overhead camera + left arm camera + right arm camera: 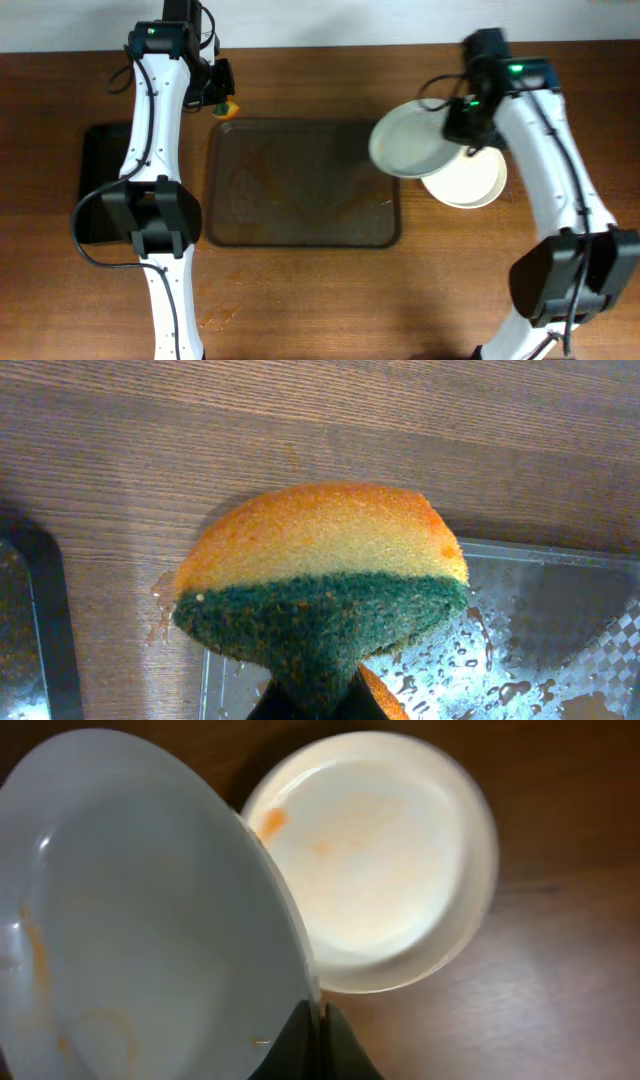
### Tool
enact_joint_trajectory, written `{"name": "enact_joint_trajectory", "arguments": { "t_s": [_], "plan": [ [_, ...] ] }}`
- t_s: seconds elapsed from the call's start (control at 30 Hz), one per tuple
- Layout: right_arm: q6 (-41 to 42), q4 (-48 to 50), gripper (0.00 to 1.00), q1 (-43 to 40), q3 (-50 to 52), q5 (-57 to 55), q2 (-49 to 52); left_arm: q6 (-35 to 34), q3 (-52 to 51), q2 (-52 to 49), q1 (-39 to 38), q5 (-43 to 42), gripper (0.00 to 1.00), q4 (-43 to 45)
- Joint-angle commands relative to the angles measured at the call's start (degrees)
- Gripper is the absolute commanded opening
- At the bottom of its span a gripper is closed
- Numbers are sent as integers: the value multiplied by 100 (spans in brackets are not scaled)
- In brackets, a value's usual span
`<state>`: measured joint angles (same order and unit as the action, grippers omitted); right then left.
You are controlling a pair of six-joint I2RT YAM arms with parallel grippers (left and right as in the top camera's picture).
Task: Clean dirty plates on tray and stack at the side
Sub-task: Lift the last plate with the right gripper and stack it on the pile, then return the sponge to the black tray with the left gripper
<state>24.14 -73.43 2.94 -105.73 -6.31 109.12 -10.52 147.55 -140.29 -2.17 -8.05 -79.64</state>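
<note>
— What's at the upper left?
— My left tool (222,98) pinches an orange-and-green sponge (320,580) at the brown tray (300,190)'s upper-left corner.
— And at the right?
— My right tool (318,1038) is clamped on a smeared plate (412,140). It's tilted, overlapping the tray's right edge and a second plate (472,183) resting on the counter (330,300).

Brown wood-grain worktop under soft indoor light

The worktop (300,300) fills nearly the whole overhead view, its grain running left to right. A small black tray (100,160) lies at its left side. Beyond the tray's far edge a pale strip (330,20) borders the worktop; wall or floor, unclear.
</note>
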Motion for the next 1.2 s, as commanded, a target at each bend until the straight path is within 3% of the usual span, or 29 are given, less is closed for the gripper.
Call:
{"name": "enact_joint_trajectory", "arguments": {
  "t_s": [0.0, 0.17, 0.23, 0.3, 0.37, 0.53, 0.63, 0.67, 0.7, 0.77, 0.87, 0.9, 0.97, 1.13, 1.17],
  "plan": [
    [-144, 131, 4, -815, 592, 9, -162, -57, 46, 35, 0, 42, 1, -22],
    [-122, 1530, 4, -1543, 2328, 79, -153, -57, 356, 144, 374, 868, 1, -730],
    [-129, 1779, 51, -1499, 2524, 275, -114, -57, 463, 144, 673, 1012, 1, -922],
    [-184, 1886, 73, -1443, 2463, 494, -105, -61, 459, 144, 1075, 1150, 1, -1185],
    [-636, 1910, 80, -1423, 2168, 1377, -109, -63, 446, 144, 1386, 1178, 1, -1392],
    [-745, 1775, 85, -918, 1528, 1810, -109, -951, -361, 98, 1687, 2400, 1, -1576],
    [-743, 1738, 84, -743, 1530, 1770, -109, -949, -1292, 96, 1832, 2393, 15, -905],
    [-743, 1720, 85, -708, 1530, 1770, -109, -962, -1563, 96, 1891, 2391, 56, -732],
    [-743, 1705, 85, -695, 1530, 1773, -109, -962, -1622, 96, 1926, 2389, 81, -688],
    [-743, 1668, 85, -660, 1530, 1773, -109, -962, -1523, 103, 1945, 2361, 99, -697],
    [-743, 1528, 84, -660, 1515, 1781, -205, -962, -492, 107, 1932, 1904, 99, -1311],
    [-745, 1453, 84, -660, 1438, 1775, -334, -914, 203, 114, 1893, 1541, 99, -1714],
    [-745, 1357, 84, -660, 1141, 1773, -769, -415, 706, 431, 1663, 610, 99, -1711],
    [-743, 876, 86, -664, 275, 1456, -2658, -417, 822, 1051, 883, 629, 99, -1709],
    [-741, 876, 98, -671, 275, 1467, -2968, -417, 820, 1045, 855, 629, 99, -1709]
  ]
}}
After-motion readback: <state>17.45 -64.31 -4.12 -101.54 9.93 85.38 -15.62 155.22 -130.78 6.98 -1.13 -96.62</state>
